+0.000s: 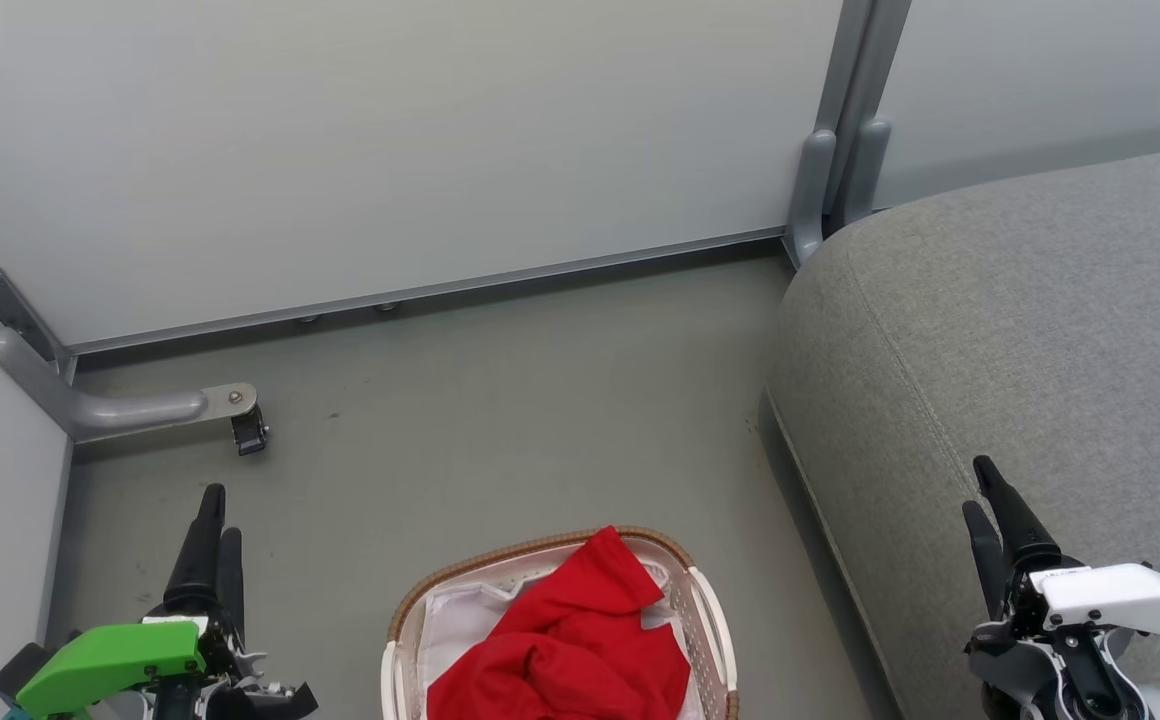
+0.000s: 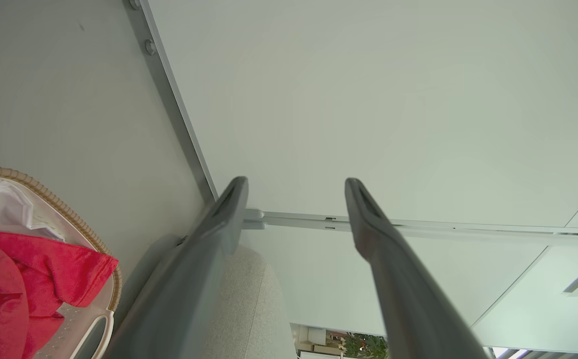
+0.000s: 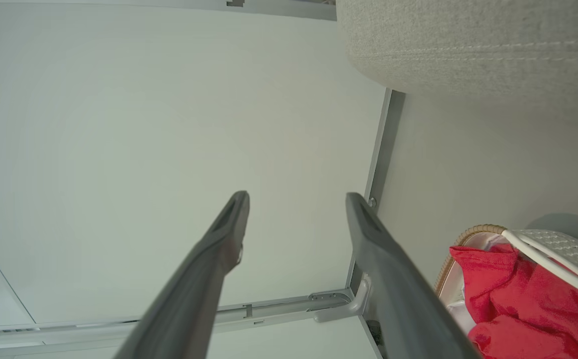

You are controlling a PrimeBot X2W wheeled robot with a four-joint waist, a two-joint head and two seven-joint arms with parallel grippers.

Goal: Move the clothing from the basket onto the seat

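Where the basket (image 1: 500,563) sits, clothing (image 1: 570,640) (red) points toward the wall (image 1: 390,150)

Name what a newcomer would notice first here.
Bright red clothing heaped in the cream basket, bottom centre of the head view, grabs the eye. The big grey seat rises to its right. The left claw and right claw flank the basket, both open.

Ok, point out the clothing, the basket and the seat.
clothing (image 1: 565,650), head view, middle of red fabric.
basket (image 1: 460,571), head view, brown woven rim.
seat (image 1: 1040,330), head view, bare grey top.
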